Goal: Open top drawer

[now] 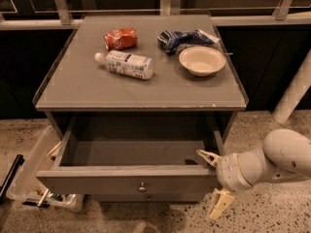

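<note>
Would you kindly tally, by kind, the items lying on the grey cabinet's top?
Crushed red drink can: 1
Clear plastic bottle, white label: 1
Blue-and-white snack bag: 1
Cream round bowl: 1
Total: 4
The open hand sits at the pulled-out grey top drawer's right end.

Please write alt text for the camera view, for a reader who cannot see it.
The grey cabinet's top drawer is pulled out, with the robot's gripper open at its right front corner. On the cabinet top are a red can, a plastic bottle, a blue bag and a bowl.
</note>
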Robot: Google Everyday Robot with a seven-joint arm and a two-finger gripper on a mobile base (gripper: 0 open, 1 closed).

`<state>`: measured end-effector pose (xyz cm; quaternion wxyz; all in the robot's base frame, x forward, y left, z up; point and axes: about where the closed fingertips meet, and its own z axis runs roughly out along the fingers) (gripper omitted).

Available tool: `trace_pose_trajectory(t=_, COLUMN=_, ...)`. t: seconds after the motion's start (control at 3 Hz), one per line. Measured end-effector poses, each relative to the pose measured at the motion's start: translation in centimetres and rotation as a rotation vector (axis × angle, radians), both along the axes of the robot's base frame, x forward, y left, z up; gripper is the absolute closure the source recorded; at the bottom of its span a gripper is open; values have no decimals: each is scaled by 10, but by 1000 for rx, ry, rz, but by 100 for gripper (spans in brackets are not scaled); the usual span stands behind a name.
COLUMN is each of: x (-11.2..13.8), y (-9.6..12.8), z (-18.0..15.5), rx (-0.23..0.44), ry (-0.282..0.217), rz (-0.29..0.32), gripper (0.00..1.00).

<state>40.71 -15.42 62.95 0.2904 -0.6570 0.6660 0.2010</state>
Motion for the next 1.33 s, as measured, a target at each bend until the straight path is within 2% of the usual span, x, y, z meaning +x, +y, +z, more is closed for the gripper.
trace_pose_trajectory(t=0.33, x=0, y=2, z=-2, rx=1, ry=5, rz=2, gripper=17)
trace_pose_trajectory(t=1.0, x=-2, y=1, z=0, rx=-1, ry=4, rz=1, gripper=63)
trace_pose_trajectory(t=1.33, x=-22, y=-10, z=8, rx=-27, ry=-15, rz=-14, gripper=87)
